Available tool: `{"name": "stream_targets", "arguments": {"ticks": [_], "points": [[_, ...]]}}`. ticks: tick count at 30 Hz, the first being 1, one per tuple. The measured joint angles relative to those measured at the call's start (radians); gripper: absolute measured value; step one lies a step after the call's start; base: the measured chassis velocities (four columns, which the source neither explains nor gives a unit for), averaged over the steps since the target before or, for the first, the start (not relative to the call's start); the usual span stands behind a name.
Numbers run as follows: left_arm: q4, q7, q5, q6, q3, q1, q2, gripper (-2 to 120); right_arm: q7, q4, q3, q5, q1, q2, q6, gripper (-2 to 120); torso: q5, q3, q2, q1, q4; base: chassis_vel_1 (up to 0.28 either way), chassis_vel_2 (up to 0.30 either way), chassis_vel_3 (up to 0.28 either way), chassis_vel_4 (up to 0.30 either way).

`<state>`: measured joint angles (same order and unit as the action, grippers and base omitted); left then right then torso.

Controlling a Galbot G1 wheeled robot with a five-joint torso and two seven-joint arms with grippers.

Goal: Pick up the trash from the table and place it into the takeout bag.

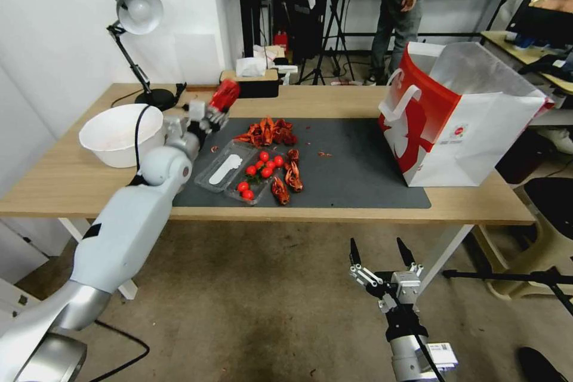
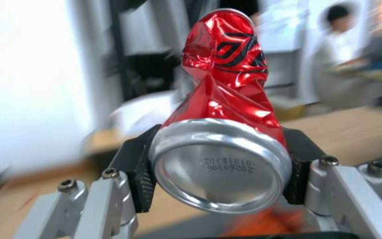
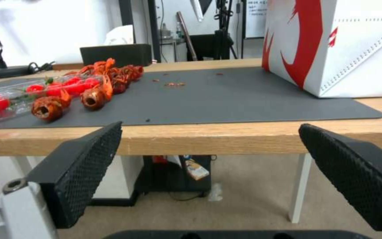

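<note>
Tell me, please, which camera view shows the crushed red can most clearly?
The left wrist view: the crushed red can is close up there, its silver base clamped between the left gripper pads. The head view shows it small, lifted above the table. The right wrist view looks at the mat and takeout bag.

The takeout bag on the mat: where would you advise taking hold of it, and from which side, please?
Probably by a white loop handle of the takeout bag, coming from above on its red side, which faces the table's middle. The bag stands upright and open-topped; its broad flat paper walls give a hand little to pinch. The left hand is occupied, shut on the crushed red can.
</note>
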<state>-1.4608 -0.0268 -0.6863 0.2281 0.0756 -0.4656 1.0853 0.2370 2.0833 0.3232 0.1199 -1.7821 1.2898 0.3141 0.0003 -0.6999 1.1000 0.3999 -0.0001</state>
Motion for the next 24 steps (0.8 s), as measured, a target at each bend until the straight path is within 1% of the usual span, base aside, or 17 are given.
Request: {"name": "stream_targets", "arguments": {"ticks": [2, 3, 6, 7, 8, 10, 11, 12, 15, 16, 19, 20, 23, 24], "points": [[-0.038, -0.034, -0.018, 0.001, -0.055, 0.051, 0.003, 52, 0.000, 0.003, 0.003, -0.001, -0.004, 0.001, 0.000, 100, 0.0000, 0.000, 0.000, 0.000, 0.0000, 0.000, 0.000, 0.000, 0.000], [-0.038, -0.034, -0.018, 0.001, -0.055, 0.051, 0.003, 52, 0.000, 0.003, 0.003, -0.001, -0.004, 0.001, 0.000, 100, 0.0000, 0.000, 0.000, 0.000, 0.0000, 0.000, 0.000, 0.000, 0.000], [-0.071, -0.042, -0.057, 0.034, -0.137, 0.135, 0.025, 52, 0.001, 0.006, 0.008, -0.002, -0.009, 0.006, 0.001, 100, 0.0000, 0.000, 0.000, 0.000, -0.0001, 0.000, 0.000, 0.000, 0.000], [-0.071, -0.042, -0.057, 0.034, -0.137, 0.135, 0.025, 52, 0.001, 0.006, 0.008, -0.002, -0.009, 0.006, 0.001, 100, 0.0000, 0.000, 0.000, 0.000, -0.0001, 0.000, 0.000, 0.000, 0.000], [-0.073, -0.044, -0.064, 0.038, -0.156, 0.155, 0.033, 52, 0.001, 0.007, 0.009, -0.003, -0.010, 0.008, 0.002, 100, -0.0001, 0.000, 0.000, 0.000, 0.0001, 0.000, 0.000, 0.000, 0.000], [-0.078, -0.044, -0.068, 0.063, -0.217, 0.225, 0.067, 52, 0.001, 0.007, 0.010, -0.008, -0.014, 0.014, 0.004, 100, 0.0000, 0.000, 0.000, 0.000, -0.0001, 0.000, 0.000, 0.000, 0.000], [-0.078, -0.042, -0.068, 0.076, -0.244, 0.255, 0.085, 52, 0.001, 0.007, 0.011, -0.009, -0.015, 0.018, 0.006, 100, 0.0001, 0.000, 0.000, 0.000, -0.0002, 0.000, 0.000, 0.000, 0.000], [-0.078, -0.042, -0.068, 0.076, -0.244, 0.255, 0.085, 52, 0.001, 0.007, 0.011, -0.009, -0.015, 0.018, 0.006, 100, 0.0001, 0.000, 0.000, 0.000, -0.0002, 0.000, 0.000, 0.000, 0.000], [-0.071, -0.039, -0.064, 0.098, -0.312, 0.325, 0.138, 52, 0.001, 0.007, 0.012, -0.013, -0.017, 0.028, 0.010, 100, 0.0000, 0.000, 0.000, 0.000, 0.0000, 0.000, 0.000, 0.000, 0.000], [-0.071, -0.039, -0.064, 0.098, -0.312, 0.325, 0.138, 52, 0.001, 0.007, 0.012, -0.013, -0.017, 0.028, 0.010, 100, 0.0000, 0.000, 0.000, 0.000, 0.0000, 0.000, 0.000, 0.000, 0.000], [-0.058, -0.037, -0.064, 0.102, -0.385, 0.385, 0.189, 52, 0.001, 0.003, 0.013, -0.015, -0.017, 0.037, 0.012, 100, 0.0001, 0.000, 0.000, 0.000, 0.0000, 0.000, 0.000, 0.000, 0.000], [-0.058, -0.037, -0.064, 0.102, -0.385, 0.385, 0.189, 52, 0.001, 0.003, 0.013, -0.015, -0.017, 0.037, 0.012, 100, 0.0001, 0.000, 0.000, 0.000, 0.0000, 0.000, 0.000, 0.000, 0.000], [-0.021, -0.040, -0.061, 0.102, -0.470, 0.454, 0.249, 52, 0.001, -0.004, 0.011, -0.019, -0.013, 0.047, 0.012, 100, 0.0001, 0.000, 0.000, 0.000, 0.0001, 0.000, 0.000, 0.000, 0.000], [-0.021, -0.040, -0.061, 0.102, -0.470, 0.454, 0.249, 52, 0.001, -0.004, 0.011, -0.019, -0.013, 0.047, 0.012, 100, 0.0001, 0.000, 0.000, 0.000, 0.0001, 0.000, 0.000, 0.000, 0.000]]}}
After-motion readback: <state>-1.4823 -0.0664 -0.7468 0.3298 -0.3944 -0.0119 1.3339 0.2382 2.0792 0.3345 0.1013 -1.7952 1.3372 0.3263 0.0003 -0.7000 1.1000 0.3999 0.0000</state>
